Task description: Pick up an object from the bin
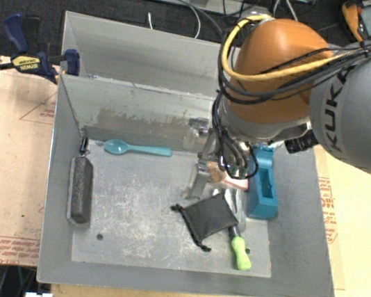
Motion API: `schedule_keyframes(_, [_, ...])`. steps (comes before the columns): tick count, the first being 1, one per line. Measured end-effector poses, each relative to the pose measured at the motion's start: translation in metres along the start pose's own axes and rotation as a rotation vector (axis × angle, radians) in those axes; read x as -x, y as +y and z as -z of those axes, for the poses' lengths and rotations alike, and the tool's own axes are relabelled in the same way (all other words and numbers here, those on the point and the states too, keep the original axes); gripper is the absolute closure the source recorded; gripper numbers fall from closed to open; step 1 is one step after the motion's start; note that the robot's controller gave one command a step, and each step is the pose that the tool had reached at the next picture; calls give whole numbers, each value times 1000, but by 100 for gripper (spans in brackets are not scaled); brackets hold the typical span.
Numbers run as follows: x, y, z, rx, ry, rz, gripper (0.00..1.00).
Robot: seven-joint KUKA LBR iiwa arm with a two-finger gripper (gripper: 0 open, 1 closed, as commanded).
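In the camera view the arm's orange cover (pixel 277 61) hangs over the right half of the grey bin (pixel 121 239). Beneath it the jaws stand apart, poised just above the upper edge of a flat black pouch (pixel 209 217) that lies right of the bin's middle. A blue block (pixel 264 186) sits just beside them on the right, and a green-handled tool (pixel 241 254) lies by the pouch's lower corner. A teal spoon (pixel 136 149) and a dark grey bar (pixel 80 190) lie well apart, to the left.
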State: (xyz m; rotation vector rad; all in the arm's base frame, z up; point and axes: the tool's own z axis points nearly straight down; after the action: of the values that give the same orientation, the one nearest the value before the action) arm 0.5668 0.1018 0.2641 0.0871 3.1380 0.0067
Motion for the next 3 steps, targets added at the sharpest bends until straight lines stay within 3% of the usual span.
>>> schedule_keyframes(1, [2, -35, 5, -1, -3, -7, 0])
schedule_keyframes(2, [4, -63, -32, 0, -4, 188, 0])
schedule_keyframes(3, [3, -69, -61, 2, -8, 91, 0])
